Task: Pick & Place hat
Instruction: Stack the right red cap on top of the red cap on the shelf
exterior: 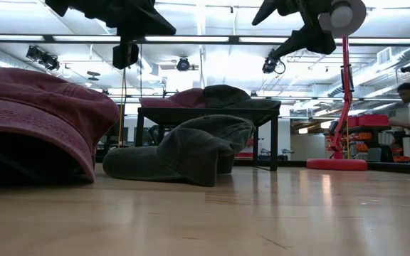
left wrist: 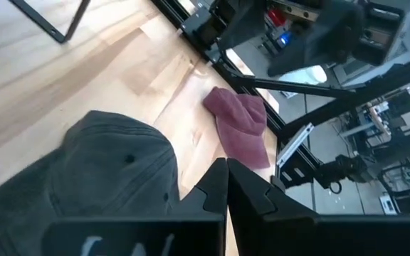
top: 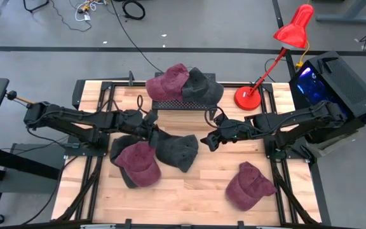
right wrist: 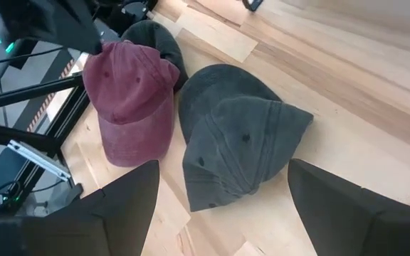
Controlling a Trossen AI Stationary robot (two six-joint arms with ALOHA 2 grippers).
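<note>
- While the right gripper [top: 210, 141] hangs wide apart above the gray hat [right wrist: 237, 139], grabbing comes next.
- It must drop down, then squeeze.
- Beside it, the left gripper [top: 152, 130] is pressed together, holding nothing.

maroon hat [exterior: 41, 117] near left | grey hat [exterior: 191, 149] centre | black stand [exterior: 208, 114] behind, two hats atop

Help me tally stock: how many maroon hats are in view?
3: one on the black stand, one in the pile near the left gripper, one alone at front right. Others may be hidden underneath.
</note>
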